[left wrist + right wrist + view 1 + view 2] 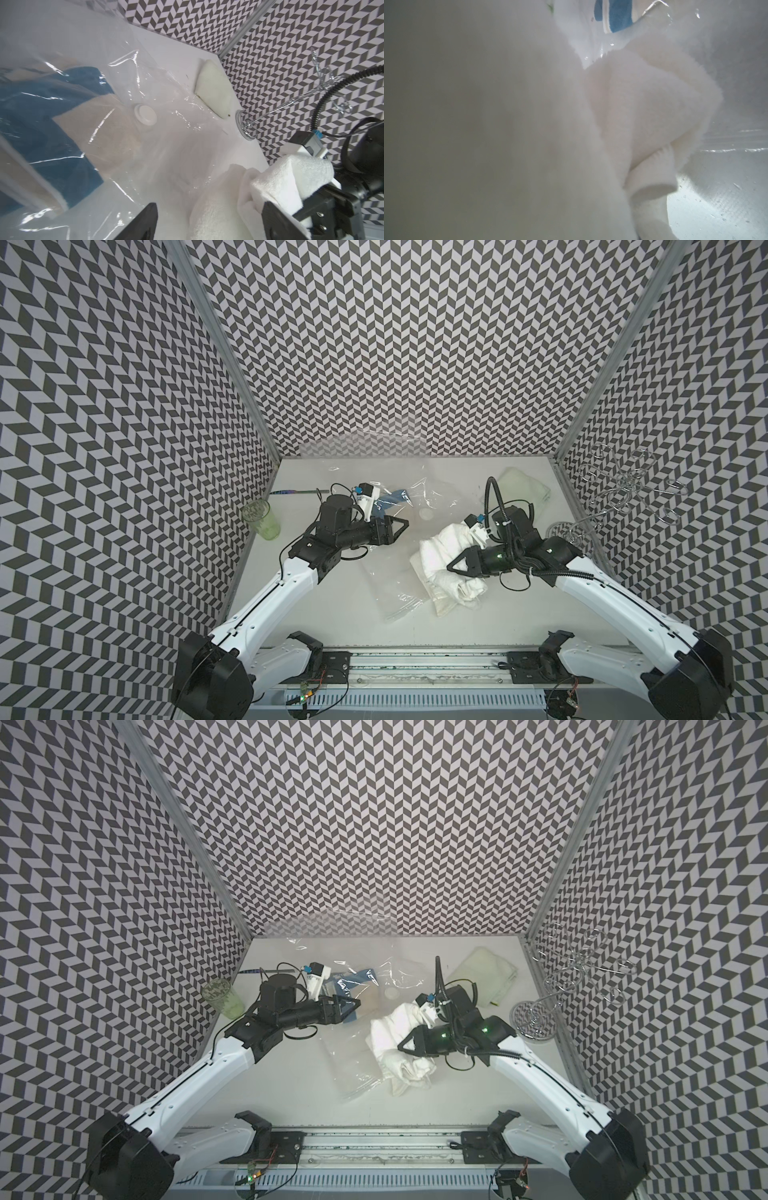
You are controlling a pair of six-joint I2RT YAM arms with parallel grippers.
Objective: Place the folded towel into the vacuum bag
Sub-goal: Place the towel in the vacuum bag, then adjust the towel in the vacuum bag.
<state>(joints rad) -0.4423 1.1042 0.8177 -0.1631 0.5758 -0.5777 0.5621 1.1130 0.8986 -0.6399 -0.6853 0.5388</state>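
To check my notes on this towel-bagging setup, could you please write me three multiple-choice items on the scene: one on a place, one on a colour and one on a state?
1. Where does the green cup stand?
A. on the left arm's side of the table
B. against the right wall
C. at the middle of the front edge

2. What colour is the towel in the right gripper?
A. blue
B. white
C. red

3. How does the left gripper stand?
A. shut on the cup
B. shut on the towel
C. open

Answers:
1 A: both top views show the cup close to the left wall.
2 B: the left wrist view shows white terry cloth pinched by the right gripper.
3 C: the left wrist view shows its fingers far apart above the vacuum bag.
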